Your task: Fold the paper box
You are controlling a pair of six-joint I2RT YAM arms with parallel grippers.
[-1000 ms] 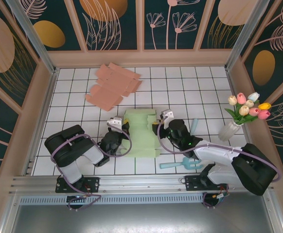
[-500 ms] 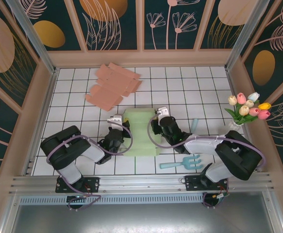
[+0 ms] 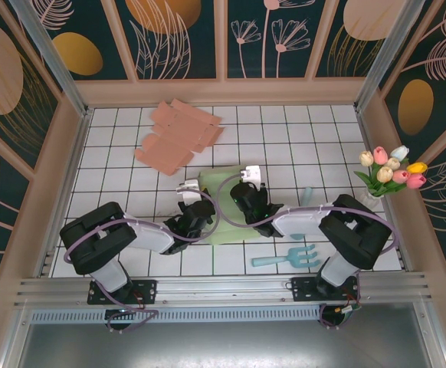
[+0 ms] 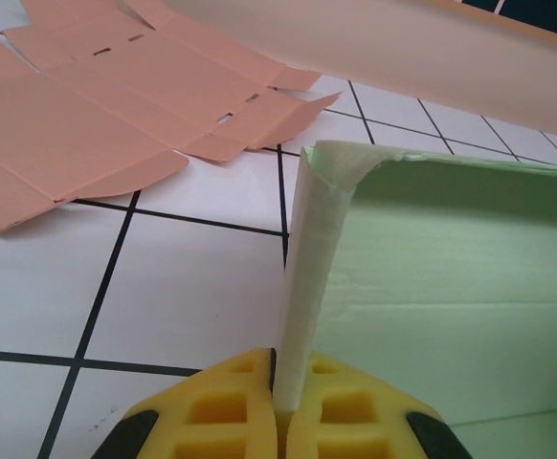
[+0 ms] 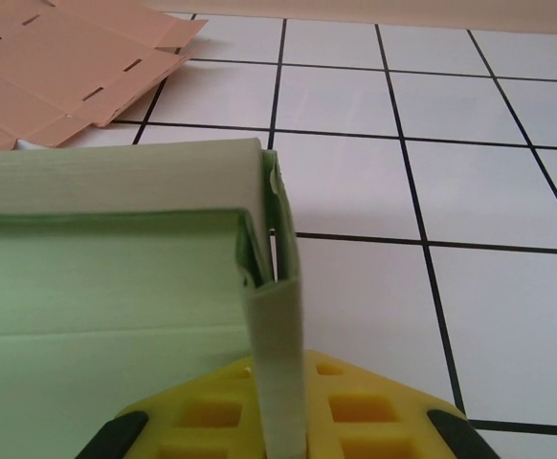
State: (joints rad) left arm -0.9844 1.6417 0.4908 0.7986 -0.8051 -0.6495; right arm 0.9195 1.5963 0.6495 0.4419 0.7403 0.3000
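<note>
Paper this thin is the hazard here. The green paper box (image 3: 223, 205) sits half-formed in the middle of the counter (image 3: 323, 146), nearer the near edge than the far one. The left end effector (image 4: 278, 402) is pressed together on the box's left wall, which stands upright. The right end effector (image 5: 283, 411) pinches the right wall, where an inner flap curls against it.

With both walls clamped, any pull of the arms apart or out of step would likely crease or tear the sheet, or drag a wall out of its pinch. The tucked flap on the right looks loose and may spring open. From above the arms cover the box's sides, so the other flaps cannot be judged. Pink box blanks (image 3: 178, 134) lie well apart, toward the far left corner.
</note>
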